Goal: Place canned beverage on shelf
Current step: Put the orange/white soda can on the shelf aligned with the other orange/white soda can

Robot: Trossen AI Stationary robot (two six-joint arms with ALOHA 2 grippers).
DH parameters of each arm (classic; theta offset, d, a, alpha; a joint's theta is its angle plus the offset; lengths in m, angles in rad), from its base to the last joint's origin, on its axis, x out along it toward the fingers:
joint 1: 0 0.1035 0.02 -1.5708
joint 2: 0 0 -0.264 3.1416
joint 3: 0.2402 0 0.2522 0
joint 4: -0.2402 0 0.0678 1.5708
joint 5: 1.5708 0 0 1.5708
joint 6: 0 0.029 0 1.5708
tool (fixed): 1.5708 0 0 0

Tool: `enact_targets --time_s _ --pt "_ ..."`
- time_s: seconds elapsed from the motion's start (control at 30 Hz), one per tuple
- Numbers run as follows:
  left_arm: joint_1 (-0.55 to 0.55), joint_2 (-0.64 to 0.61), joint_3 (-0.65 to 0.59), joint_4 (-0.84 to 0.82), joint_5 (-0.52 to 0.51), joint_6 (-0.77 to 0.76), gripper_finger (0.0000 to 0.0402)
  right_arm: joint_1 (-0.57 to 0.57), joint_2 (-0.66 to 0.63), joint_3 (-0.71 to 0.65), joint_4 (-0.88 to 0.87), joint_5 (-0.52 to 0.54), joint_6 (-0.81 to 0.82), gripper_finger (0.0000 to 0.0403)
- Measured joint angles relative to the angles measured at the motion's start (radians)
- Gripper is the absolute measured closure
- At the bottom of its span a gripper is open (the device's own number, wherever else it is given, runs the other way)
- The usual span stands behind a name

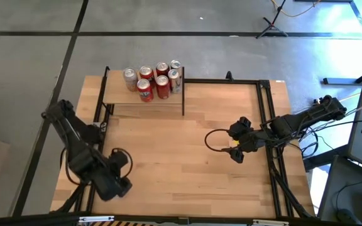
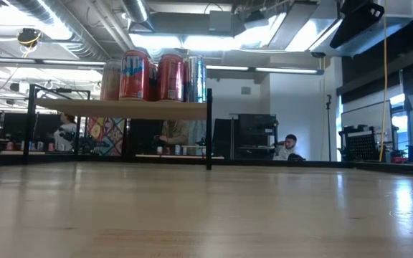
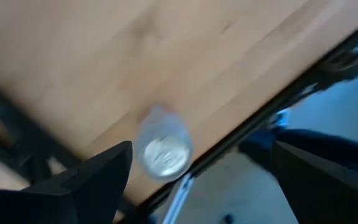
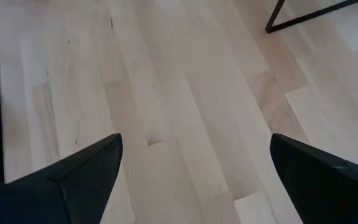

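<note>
Wooden desk (image 1: 187, 157) lies mostly bare between the arms. Seven cans (image 1: 153, 80) crowd the shelf (image 1: 115, 94) at the far-left corner, leaving free board on its left. Left tool (image 3: 197, 180), spread wide, hangs over a lone can (image 3: 163, 149) near the desk edge. Right tool (image 4: 194, 180) waits, fingers apart, mid-right.

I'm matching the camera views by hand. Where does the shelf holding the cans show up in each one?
High view: the shelf sits at the table's far edge, left of centre.
Low view: upper left, board seen edge-on.
Left wrist view: not in it.
Right wrist view: only what may be a black post foot, not certain.
Shared landmark: the red cans standing on the board.
</note>
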Motion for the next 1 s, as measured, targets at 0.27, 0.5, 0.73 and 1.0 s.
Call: enact_targets --time_s 0.27,0.5,0.73,1.0 --pt "-0.069 0.103 0.0 -0.031 0.117 -0.11 0.0033 0.0 0.0 0.0 0.0 0.0 -0.001 0.0008" --pt "-0.096 0.137 -0.033 -0.014 0.117 -0.177 0.0033 0.0 0.0 0.0 0.001 0.0 -0.001 0.0008" --pt "-0.107 0.137 -0.139 0.08 0.126 -0.214 0.0033 0.0 0.0 0.0 0.001 -0.005 -0.001 0.0008" --pt "-0.107 0.137 -0.24 0.171 0.13 -0.227 0.0033 0.0 0.0 0.0 0.001 -0.008 -0.001 0.0008"
